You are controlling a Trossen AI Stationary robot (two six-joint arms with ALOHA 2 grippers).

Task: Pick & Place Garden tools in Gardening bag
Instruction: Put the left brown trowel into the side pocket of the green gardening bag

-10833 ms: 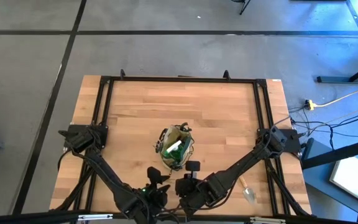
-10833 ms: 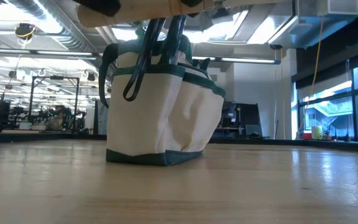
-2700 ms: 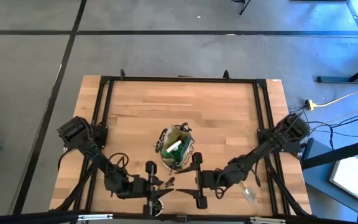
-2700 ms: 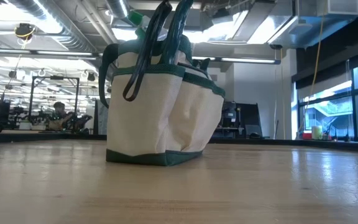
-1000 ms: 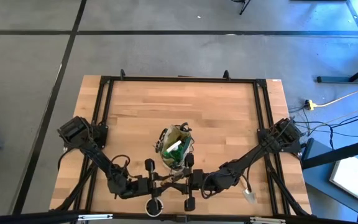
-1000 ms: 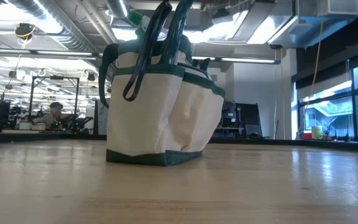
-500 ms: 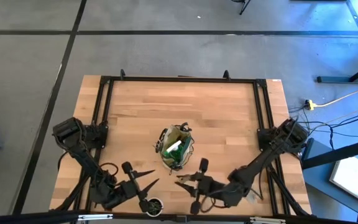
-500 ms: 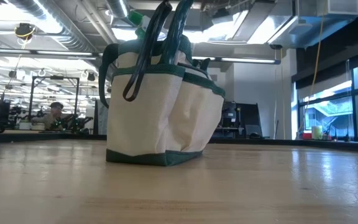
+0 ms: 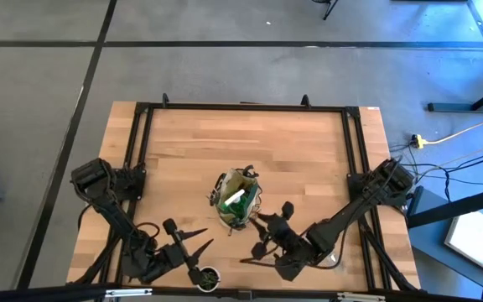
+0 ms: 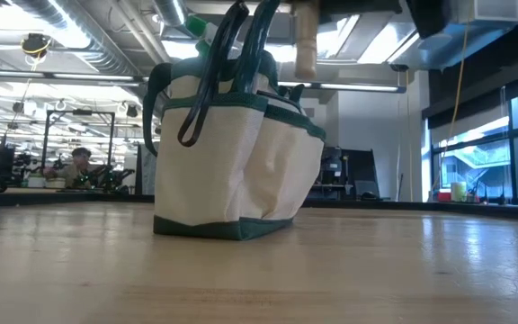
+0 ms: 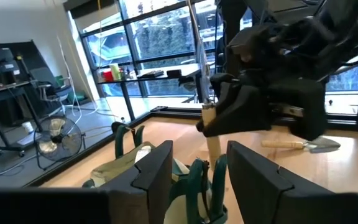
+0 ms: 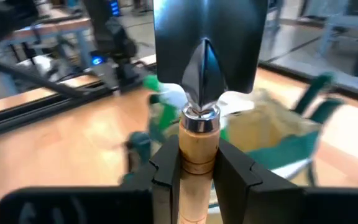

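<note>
The right gripper (image 12: 197, 163) has its jaws clamped on a trowel (image 12: 205, 50) by the wooden handle, just beside the gardening bag (image 9: 236, 200), probably for dropping in. The left gripper (image 9: 193, 242), jaws apart and empty, waits farther from the bag.

Past my own two dark fingers (image 11: 157, 171), which stand apart with nothing between them, I see the gardening bag (image 11: 129, 163) with its tan fabric and green handles on the wooden table (image 11: 278, 163). Above and just beyond the bag hangs the right gripper (image 11: 211, 121), a bulky black block clamped on the pale wooden handle of a trowel (image 11: 213, 140) whose blade points up. A second wooden-handled trowel (image 11: 297, 144) lies flat on the table farther off, in front of tall windows (image 11: 148, 43).
</note>
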